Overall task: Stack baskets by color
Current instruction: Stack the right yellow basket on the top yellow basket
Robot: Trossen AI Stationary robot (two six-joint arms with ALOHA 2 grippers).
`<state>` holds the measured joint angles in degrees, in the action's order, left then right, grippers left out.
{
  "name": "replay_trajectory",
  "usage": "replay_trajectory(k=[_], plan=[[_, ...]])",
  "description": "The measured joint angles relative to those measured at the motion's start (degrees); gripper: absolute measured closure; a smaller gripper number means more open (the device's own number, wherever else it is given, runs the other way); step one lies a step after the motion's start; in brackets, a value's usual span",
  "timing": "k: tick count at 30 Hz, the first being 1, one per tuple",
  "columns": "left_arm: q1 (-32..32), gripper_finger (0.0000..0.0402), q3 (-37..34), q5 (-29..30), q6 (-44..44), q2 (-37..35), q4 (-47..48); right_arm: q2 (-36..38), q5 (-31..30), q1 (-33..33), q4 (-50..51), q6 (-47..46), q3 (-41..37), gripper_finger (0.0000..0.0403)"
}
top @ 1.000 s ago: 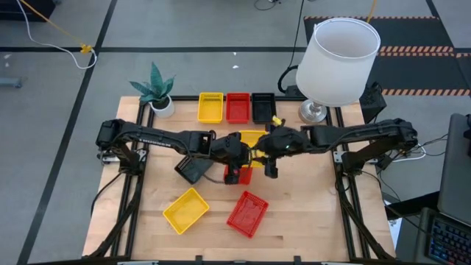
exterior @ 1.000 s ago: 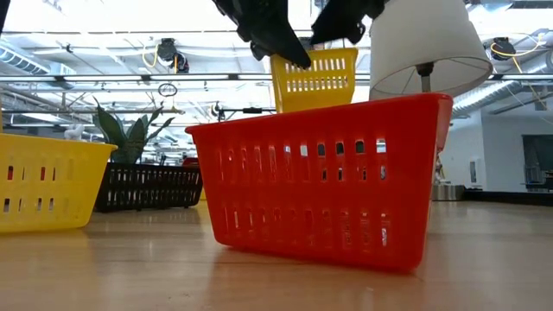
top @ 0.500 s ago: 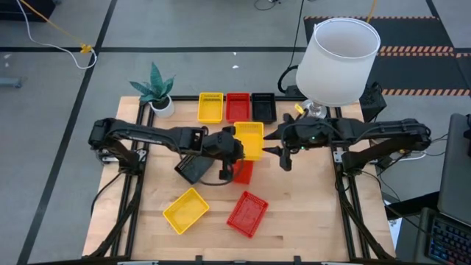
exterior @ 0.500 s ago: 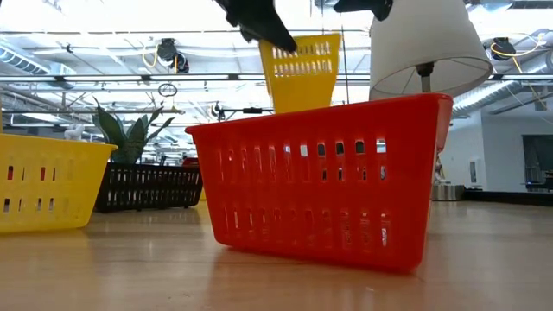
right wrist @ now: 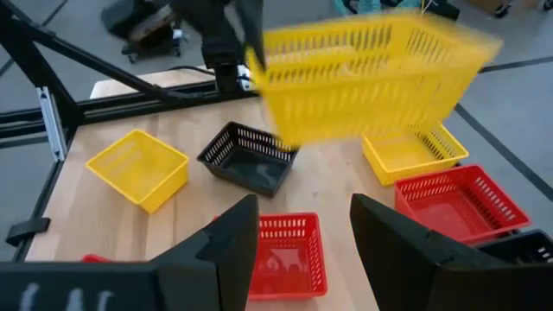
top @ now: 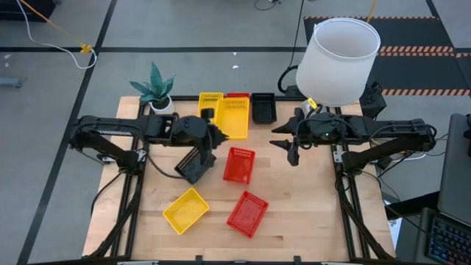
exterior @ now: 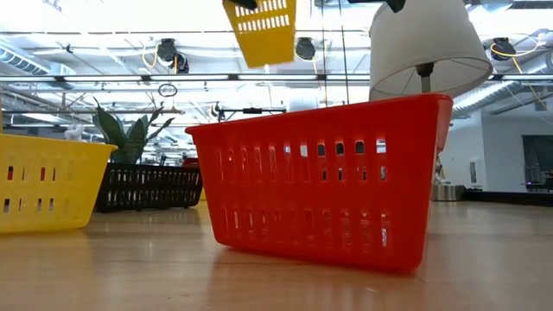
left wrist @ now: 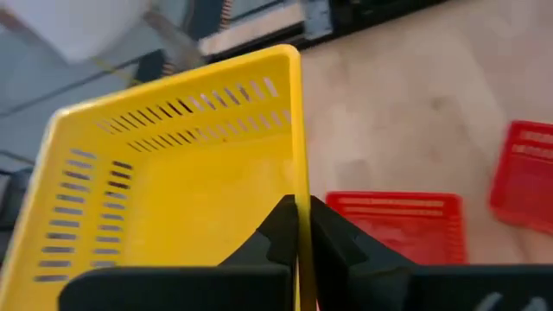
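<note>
The left gripper [top: 214,129], clamped on the carried yellow basket [top: 234,120], should level it directly above the yellow basket [top: 209,105] near the plant pot [top: 162,107] before lowering.

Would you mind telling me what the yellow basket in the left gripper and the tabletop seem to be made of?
Held yellow basket: looks like moulded plastic, smooth and slightly glossy, with even slotted walls, pinched by the left gripper. Table: seems to be light wood, probably butcher-block, judging by its pale plank-like grain.
</note>
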<state>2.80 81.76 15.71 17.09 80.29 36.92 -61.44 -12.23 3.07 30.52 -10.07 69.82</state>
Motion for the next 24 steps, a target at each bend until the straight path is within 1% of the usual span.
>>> replay_trajectory(k=[2, 4, 8, 10, 12, 15, 17, 20, 24], plan=[[-0.2, 0.0392, -0.1, 1.1, 0.8, -1.7, 2.3, 0.0, 0.0, 0.0, 0.4, -0.4, 0.0, 0.0222], [-0.9, 0.0394, 0.0, 1.4, 1.3, -3.0, 2.0, 0.0, 0.0, 0.0, 1.4, -1.6, 0.0, 0.0222], [-2.3, 0.0386, 0.0, 2.3, 2.0, -4.6, 3.2, 0.0, 0.0, 0.0, 2.5, -3.0, 0.0, 0.0222], [-3.2, 0.0388, 0.0, 2.7, 3.3, -5.3, 4.0, 0.0, 0.0, 0.0, 2.4, -3.8, 0.0, 0.0222], [-4.1, 0.0394, 0.0, 2.8, 4.0, -5.8, 3.8, 0.0, 0.1, 0.0, 2.4, -4.3, 0.0, 0.0222], [-5.7, 0.0392, -0.1, 2.6, 3.8, -6.7, 4.8, 0.0, 0.2, 0.0, 2.4, -4.5, 0.0, 0.0222], [-6.7, 0.0389, 0.0, 2.7, 4.1, -7.4, 4.8, 0.0, 0.3, 0.0, 2.4, -5.7, 0.0, 0.0222], [-8.1, 0.0394, 0.0, 2.8, 4.2, -7.8, 6.2, 0.0, 0.4, 0.0, 2.4, -7.5, 0.0, 0.0222], [-9.8, 0.039, -0.1, 2.6, 4.9, -8.6, 9.8, 0.0, 2.6, 0.0, 2.6, -10.9, 0.0, 0.0222]])
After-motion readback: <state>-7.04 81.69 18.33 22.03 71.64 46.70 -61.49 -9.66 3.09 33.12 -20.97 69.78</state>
